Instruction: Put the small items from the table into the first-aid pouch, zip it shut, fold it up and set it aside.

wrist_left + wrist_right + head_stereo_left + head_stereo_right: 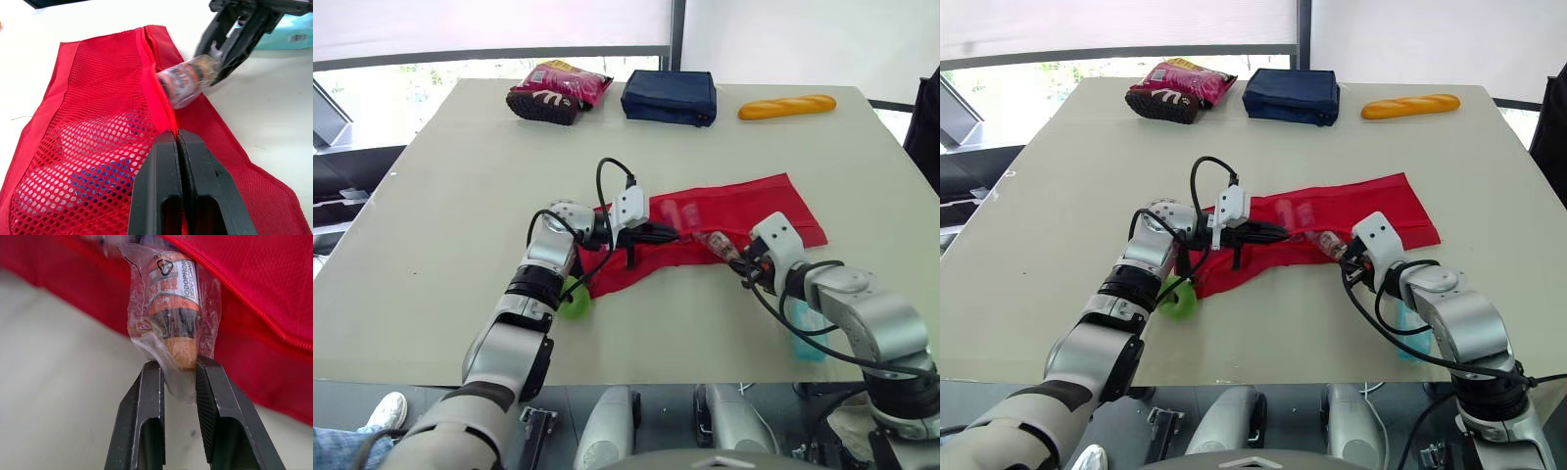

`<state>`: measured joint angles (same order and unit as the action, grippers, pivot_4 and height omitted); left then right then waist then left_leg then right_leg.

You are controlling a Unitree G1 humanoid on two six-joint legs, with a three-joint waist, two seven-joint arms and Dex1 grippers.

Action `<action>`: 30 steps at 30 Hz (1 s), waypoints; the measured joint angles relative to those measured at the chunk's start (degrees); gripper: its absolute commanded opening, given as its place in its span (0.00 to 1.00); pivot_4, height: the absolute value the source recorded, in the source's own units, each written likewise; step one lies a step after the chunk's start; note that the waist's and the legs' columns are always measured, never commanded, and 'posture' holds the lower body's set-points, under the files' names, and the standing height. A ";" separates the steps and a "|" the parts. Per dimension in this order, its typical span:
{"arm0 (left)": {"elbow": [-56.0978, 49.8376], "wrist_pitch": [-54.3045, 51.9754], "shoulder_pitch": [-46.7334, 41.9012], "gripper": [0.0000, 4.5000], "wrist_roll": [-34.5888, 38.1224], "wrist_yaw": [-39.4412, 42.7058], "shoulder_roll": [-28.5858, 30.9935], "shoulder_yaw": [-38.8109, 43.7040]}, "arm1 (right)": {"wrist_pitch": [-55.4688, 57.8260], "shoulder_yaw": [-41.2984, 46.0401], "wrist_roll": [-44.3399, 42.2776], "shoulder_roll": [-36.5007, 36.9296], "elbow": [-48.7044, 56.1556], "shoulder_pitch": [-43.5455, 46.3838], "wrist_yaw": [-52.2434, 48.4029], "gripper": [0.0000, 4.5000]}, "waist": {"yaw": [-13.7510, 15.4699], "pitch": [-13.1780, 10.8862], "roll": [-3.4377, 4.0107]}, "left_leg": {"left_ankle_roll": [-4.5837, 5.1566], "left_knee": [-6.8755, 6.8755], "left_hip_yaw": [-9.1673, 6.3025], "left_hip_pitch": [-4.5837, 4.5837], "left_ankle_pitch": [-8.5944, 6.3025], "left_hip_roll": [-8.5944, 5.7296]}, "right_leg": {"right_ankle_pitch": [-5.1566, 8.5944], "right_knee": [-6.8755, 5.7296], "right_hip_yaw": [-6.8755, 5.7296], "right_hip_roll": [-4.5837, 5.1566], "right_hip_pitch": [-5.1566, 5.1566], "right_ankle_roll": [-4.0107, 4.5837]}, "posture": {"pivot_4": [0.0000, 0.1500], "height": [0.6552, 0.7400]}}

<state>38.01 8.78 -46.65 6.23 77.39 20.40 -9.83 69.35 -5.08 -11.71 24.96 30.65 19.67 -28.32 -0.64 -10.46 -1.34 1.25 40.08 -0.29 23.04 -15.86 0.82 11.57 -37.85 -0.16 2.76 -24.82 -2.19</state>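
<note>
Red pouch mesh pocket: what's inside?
Blue and pale shapes show through the pouch mesh; what they are is hidden. The bagged bottle sits at the opening, in the right gripper.

Lined up along the far edge of the table [440, 196]. Left of middle, a pink snack bag [570, 81], with a dark brown item [543, 106] touching its near side. At the middle, just beside these, a navy soft case [669, 96]. Toward the far right corner, apart from the case, an orange-yellow bread loaf [786, 106], lengthwise along the edge. Below the near left corner, a white shoe [386, 408].
</note>
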 measured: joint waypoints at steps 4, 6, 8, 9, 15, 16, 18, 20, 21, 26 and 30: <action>-1.96 -0.62 0.81 0.00 0.03 -0.03 -0.30 -0.31 | 1.65 -0.62 -0.04 -1.84 -0.95 0.46 2.93 0.07 | -0.06 0.00 0.00 | 0.00 0.00 0.00 0.00 0.00 0.00 | 0.01 0.00 0.00 0.00 0.00 -0.01 | 1.00 0.69; -2.61 -0.89 1.53 0.00 0.05 -0.07 -0.34 -0.33 | 1.87 -0.37 -0.04 -2.99 -2.36 1.58 4.42 0.07 | -0.11 0.00 0.00 | 0.00 0.00 0.00 -0.02 0.00 0.00 | 0.01 0.00 0.01 0.00 0.00 -0.03 | 1.00 0.69; -2.93 -1.04 1.97 0.00 0.06 -0.09 -0.69 -0.56 | 2.25 0.85 -0.09 -5.87 -4.31 3.03 6.37 0.07 | -0.18 0.00 0.00 | 0.00 0.00 -0.01 -0.03 0.00 0.03 | 0.01 -0.03 0.00 -0.03 0.00 -0.03 | 1.00 0.69; -3.12 -1.07 1.97 0.00 0.06 -0.11 -0.83 -0.85 | 2.33 0.95 -0.10 -6.24 -4.89 3.51 6.80 0.07 | -0.14 0.00 0.00 | 0.00 0.00 0.00 -0.03 0.00 0.03 | 0.01 -0.03 -0.02 -0.04 -0.01 -0.03 | 1.00 0.69; -3.98 -1.88 2.00 0.00 0.23 -0.09 -1.31 -1.44 | 2.46 4.41 -0.24 -13.24 -10.37 7.09 11.66 0.07 | -0.16 0.00 0.02 | 0.00 0.00 0.00 0.00 0.00 0.03 | -0.01 -0.01 0.00 -0.03 -0.02 0.01 | 1.00 0.69; -4.01 -1.90 1.99 0.00 0.23 -0.09 -1.41 -1.45 | 2.46 4.52 -0.22 -13.66 -10.79 7.42 12.07 0.07 | -0.17 0.01 0.02 | 0.00 0.00 0.00 0.00 0.00 0.03 | -0.01 -0.02 0.01 -0.03 -0.03 0.02 | 1.00 0.69; -4.08 -1.99 2.00 0.00 0.26 -0.08 -1.45 -1.45 | 2.25 5.27 -0.12 -15.44 -12.09 8.46 13.59 0.07 | -0.18 0.00 0.02 | 0.00 -0.01 0.00 0.00 0.00 0.02 | -0.01 -0.02 0.01 -0.03 -0.03 0.02 | 1.00 0.69; -4.23 -2.09 2.00 0.00 0.26 -0.08 -1.56 -1.47 | 1.56 5.58 -0.01 -17.16 -13.47 9.42 15.03 0.07 | -0.20 0.00 0.03 | 0.00 -0.01 -0.01 0.00 0.00 0.02 | -0.01 -0.02 0.00 -0.03 -0.04 0.01 | 1.00 0.69; -4.33 -2.11 2.02 0.00 0.27 -0.07 -1.59 -1.48 | 1.38 5.59 0.03 -17.42 -13.82 9.59 15.36 0.07 | -0.20 0.00 0.03 | 0.00 -0.01 -0.01 0.00 0.00 0.02 | -0.01 -0.02 0.00 -0.03 -0.04 0.01 | 1.00 0.69; -5.61 -2.25 2.10 0.00 0.28 -0.08 -1.61 -1.49 | -2.44 5.50 2.05 -24.85 -18.04 12.10 21.16 0.07 | -0.35 0.00 0.04 | 0.00 -0.02 -0.02 0.00 0.00 0.04 | -0.01 -0.03 0.00 -0.06 -0.06 0.02 | 1.00 0.69; -5.85 -2.32 2.12 0.00 0.42 -0.10 -1.66 -1.49 | -4.23 5.32 2.54 -26.50 -18.44 12.01 22.93 0.30 | -0.26 -0.01 0.05 | 0.00 -0.04 -0.06 0.05 0.00 0.02 | -0.01 0.00 0.00 -0.03 -0.08 0.02 | 1.00 0.69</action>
<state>32.16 6.46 -44.53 6.65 77.29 18.74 -11.32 65.13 0.24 -9.17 -1.54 12.21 31.68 -5.39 -0.90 -10.47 -1.29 1.26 40.05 -0.35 23.08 -15.86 0.84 11.56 -37.86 -0.16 2.73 -24.90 -2.17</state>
